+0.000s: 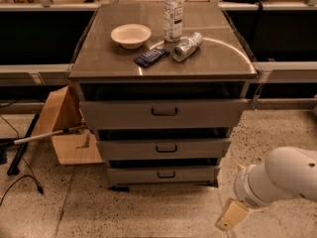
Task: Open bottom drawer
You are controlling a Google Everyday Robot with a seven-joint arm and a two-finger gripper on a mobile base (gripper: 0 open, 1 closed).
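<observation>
The bottom drawer (198, 175), the lowest and narrowest of 3 grey fronts, is found at the foot of the bench, below its front edge. Its front is seen set back under the middle drawer (203, 148), so it is judged not yet pulled out. Its small black loop handle (166, 174) sits at the centre of the front and is touched by nothing. Higher up, the top drawer (208, 114) lies just under the front edge of the bench top (99, 63). The gripper (231, 214) is held low over the speckled floor (148, 212), off the front right corner of the bench and well apart from the handle, at the end of the white arm (282, 180). It is spread fully open. Nothing of the task is judged done: the reach to the handle, the grasp and the pull are all left. Toward the back edge of the bench top a bowl (131, 35) and a bottle (173, 13) are set, with a can (187, 46) and a dark packet (151, 57) nearer the front. A cardboard box (62, 128) is propped beside the left edge.
</observation>
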